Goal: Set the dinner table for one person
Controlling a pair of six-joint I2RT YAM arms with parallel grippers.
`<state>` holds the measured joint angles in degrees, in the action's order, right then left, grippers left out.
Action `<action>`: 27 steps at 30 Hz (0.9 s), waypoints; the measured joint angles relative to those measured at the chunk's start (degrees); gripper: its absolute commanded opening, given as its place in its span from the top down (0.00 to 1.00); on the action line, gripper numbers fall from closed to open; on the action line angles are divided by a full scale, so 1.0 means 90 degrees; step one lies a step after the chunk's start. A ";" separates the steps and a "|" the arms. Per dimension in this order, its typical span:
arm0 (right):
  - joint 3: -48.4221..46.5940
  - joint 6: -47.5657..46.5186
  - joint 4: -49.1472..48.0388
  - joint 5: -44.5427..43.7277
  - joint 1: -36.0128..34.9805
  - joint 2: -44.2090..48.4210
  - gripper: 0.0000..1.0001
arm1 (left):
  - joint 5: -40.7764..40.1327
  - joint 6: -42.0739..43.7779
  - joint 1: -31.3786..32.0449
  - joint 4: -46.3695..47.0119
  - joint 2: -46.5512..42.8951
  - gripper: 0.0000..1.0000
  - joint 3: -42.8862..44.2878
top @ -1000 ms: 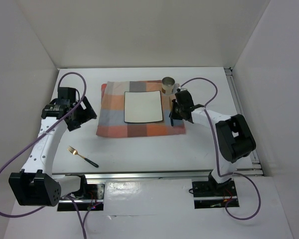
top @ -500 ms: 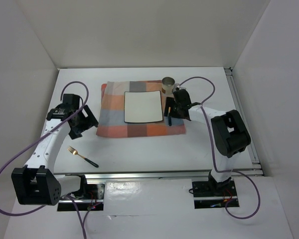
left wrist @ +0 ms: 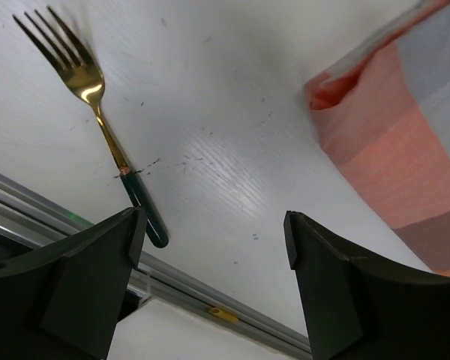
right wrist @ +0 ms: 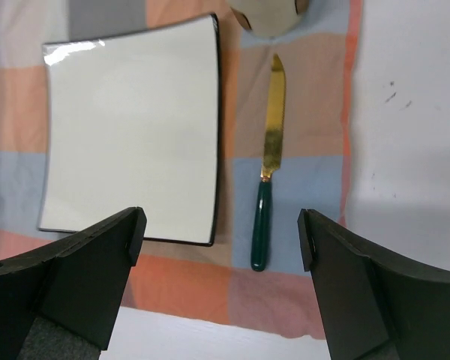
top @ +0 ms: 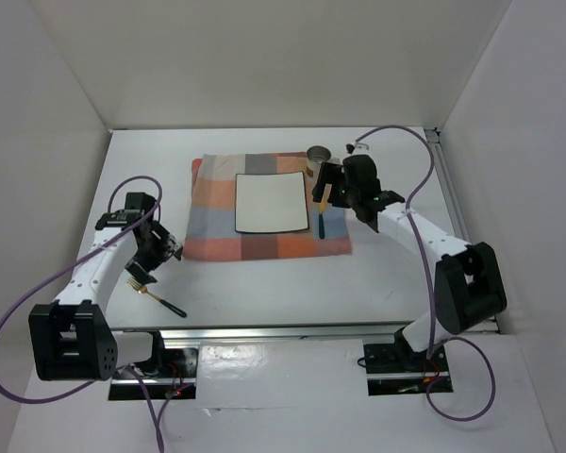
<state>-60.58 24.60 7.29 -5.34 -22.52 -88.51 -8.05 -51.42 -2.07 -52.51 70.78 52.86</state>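
The left gripper [left wrist: 214, 225] hangs wide open and empty just above the table [left wrist: 232, 112], which spreads beneath both arms. The fork [left wrist: 112, 146] lies below it, off toward one finger rather than centred in the gap. The step looks like the fork pickup: shift sideways until the green handle sits midway between the fingers, turn to cross it squarely, descend to skim the table, then close. The right gripper [right wrist: 221, 217], equally wide and holding nothing, hovers over the knife [right wrist: 268, 169], which lies free on the cloth [right wrist: 315, 90] between the plate [right wrist: 127, 127] and the cloth's edge, the cup [right wrist: 266, 15] beyond
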 measured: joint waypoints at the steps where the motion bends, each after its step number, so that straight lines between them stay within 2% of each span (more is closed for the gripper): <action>1: 0.0000 -0.0002 0.0007 0.0002 0.0000 0.0165 0.04 | -0.0012 -0.0097 -0.0032 -0.0010 0.0049 0.08 -0.0070; 7: 0.0015 -0.0066 0.0136 0.0117 0.0000 0.0721 0.04 | 0.0117 -0.0595 -0.0114 -0.0168 0.0141 0.08 -0.0918; 12: 0.0019 -0.0131 0.0301 0.0287 0.0000 0.0760 0.04 | 0.0165 -0.0869 -0.0114 -0.0270 0.0117 0.08 -0.1049; 18: 0.0022 -0.0172 0.0430 0.0432 0.0000 0.0772 0.04 | 0.0262 -0.1188 -0.0114 -0.0104 0.0117 0.18 -0.1362; 27: 0.0022 -0.0291 0.0481 0.0464 0.0000 0.0787 0.04 | 0.0265 -0.1515 -0.0114 0.0155 0.0172 0.21 -0.1649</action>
<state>-60.38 21.98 11.62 -1.17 -22.52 -81.43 -5.67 -65.06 -3.09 -51.11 72.34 38.02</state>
